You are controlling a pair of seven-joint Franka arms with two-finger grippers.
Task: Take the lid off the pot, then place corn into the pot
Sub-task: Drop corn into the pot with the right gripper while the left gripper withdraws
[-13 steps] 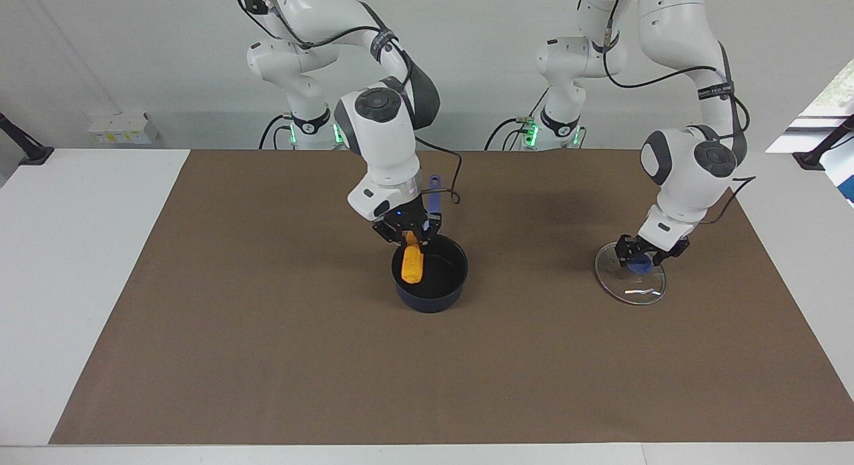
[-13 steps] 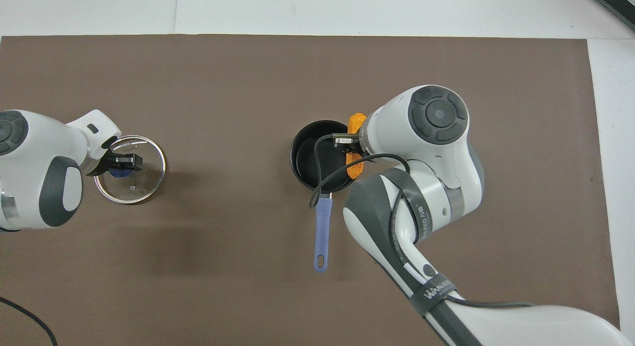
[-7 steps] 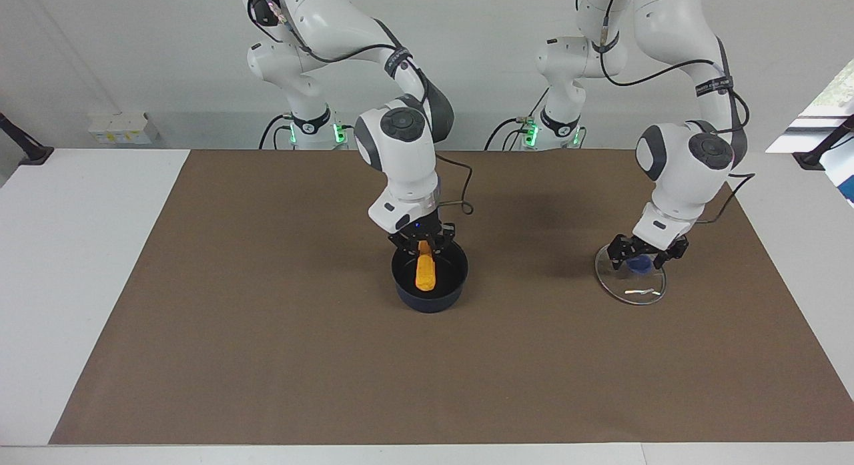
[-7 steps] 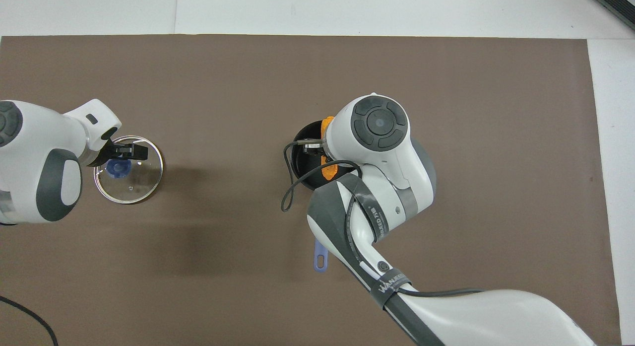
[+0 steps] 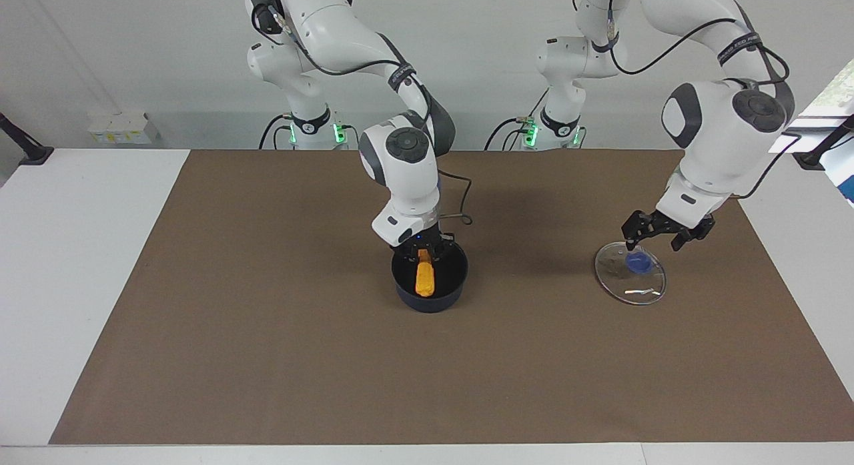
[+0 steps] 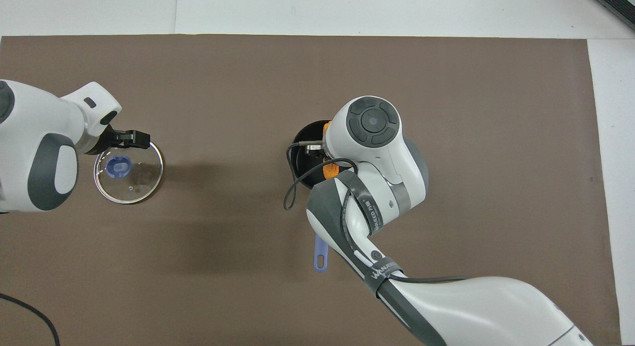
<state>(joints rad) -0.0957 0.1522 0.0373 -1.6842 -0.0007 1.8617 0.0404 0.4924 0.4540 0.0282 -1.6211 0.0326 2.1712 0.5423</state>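
The dark navy pot (image 5: 428,303) stands mid-table, and in the overhead view (image 6: 298,156) the right arm mostly covers it. My right gripper (image 5: 424,250) reaches into the pot, shut on the middle of the orange-yellow corn (image 5: 424,279), which lies about level inside the pot. Bits of the corn show in the overhead view (image 6: 329,171). The glass lid (image 5: 634,286) with its blue knob (image 5: 638,263) lies flat on the mat toward the left arm's end. My left gripper (image 5: 660,233) is open and empty, well above the lid's edge farthest from the robots, clear of the knob. The lid (image 6: 141,179) and left gripper (image 6: 130,139) show from overhead too.
The pot's blue-purple handle points toward the robots; only its holed end (image 6: 321,259) shows under the right arm. A brown mat (image 5: 267,358) covers the white table (image 5: 80,251). A black cable (image 6: 290,194) loops from the right wrist beside the pot.
My right gripper has shifted the corn a little and lowered it inside the pot. My left gripper has let go of the lid's knob, opened and risen.
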